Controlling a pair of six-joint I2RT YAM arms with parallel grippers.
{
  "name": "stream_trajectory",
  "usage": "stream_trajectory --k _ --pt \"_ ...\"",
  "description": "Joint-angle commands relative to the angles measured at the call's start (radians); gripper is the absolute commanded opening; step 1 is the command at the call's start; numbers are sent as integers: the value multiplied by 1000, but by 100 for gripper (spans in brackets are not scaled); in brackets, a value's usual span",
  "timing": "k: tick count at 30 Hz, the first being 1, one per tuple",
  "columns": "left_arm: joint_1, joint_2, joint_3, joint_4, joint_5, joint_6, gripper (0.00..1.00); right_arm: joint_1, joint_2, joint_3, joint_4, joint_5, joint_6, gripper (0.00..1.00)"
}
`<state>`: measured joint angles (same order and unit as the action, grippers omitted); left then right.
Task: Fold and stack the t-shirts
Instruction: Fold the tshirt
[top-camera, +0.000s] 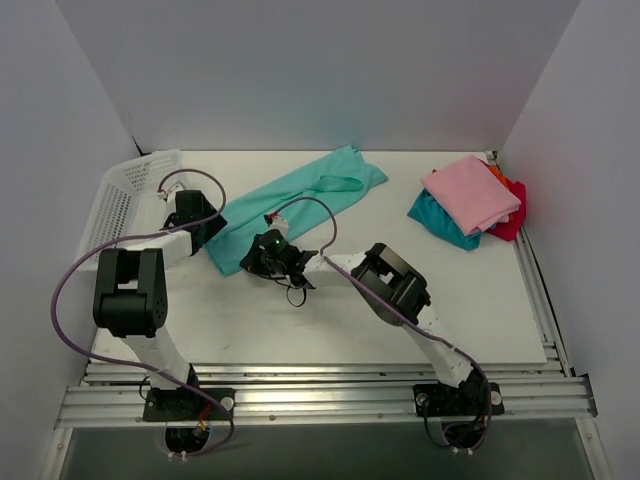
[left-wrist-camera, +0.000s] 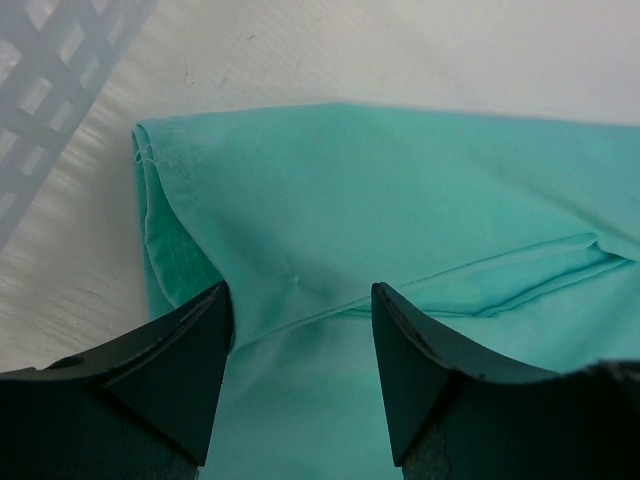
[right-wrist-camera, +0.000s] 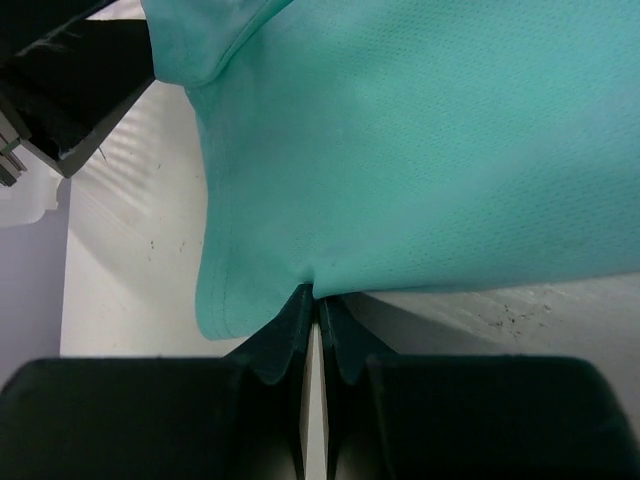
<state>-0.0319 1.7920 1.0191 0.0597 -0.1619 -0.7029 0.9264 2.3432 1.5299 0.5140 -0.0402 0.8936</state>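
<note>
A thin hem of the teal-green t-shirt (right-wrist-camera: 420, 150) is pinched by the right gripper (right-wrist-camera: 312, 303), left gripper (left-wrist-camera: 300, 335) spread empty; slippage is risked.

Brightness: bright, even, diffuse light from above, bounced off the white walls (top-camera: 300, 70).
Shadows: soft and faint; a grey band lies under the edge of the teal-green t-shirt (right-wrist-camera: 420, 150) in the right wrist view.
Glare: mild sheen on the front rails (top-camera: 320, 395).
Focus: overhead view crisp; the basket (left-wrist-camera: 50, 100) in the left wrist view is blurred.

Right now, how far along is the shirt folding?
Done: a stack of folded shirts, pink on top, sits far right. In hand: the teal-green shirt lies stretched out, right gripper shut on its edge, left gripper open above it. Left: folding and stacking it.
</note>
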Motion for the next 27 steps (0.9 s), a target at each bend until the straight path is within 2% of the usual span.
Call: stream_trajectory --k 1,5,9,20,22,27 --pt "86 -40 -28 17 -65 -66 66 -20 67 -30 -74 -41 -4 0" --pt "93 -43 -34 28 -56 -69 66 -31 36 -88 -55 -17 -12 0" --pt "93 -45 -37 28 -56 -72 66 -49 -45 -236 -31 28 -16 0" --pt "95 -39 -28 20 -54 -70 66 -92 -490 -738 -92 227 24 0" --pt "96 -37 -25 19 -54 -70 66 -90 -591 -825 -149 279 48 0" --pt "96 -40 -25 19 -57 -67 66 -112 -855 -918 -497 509 165 0"
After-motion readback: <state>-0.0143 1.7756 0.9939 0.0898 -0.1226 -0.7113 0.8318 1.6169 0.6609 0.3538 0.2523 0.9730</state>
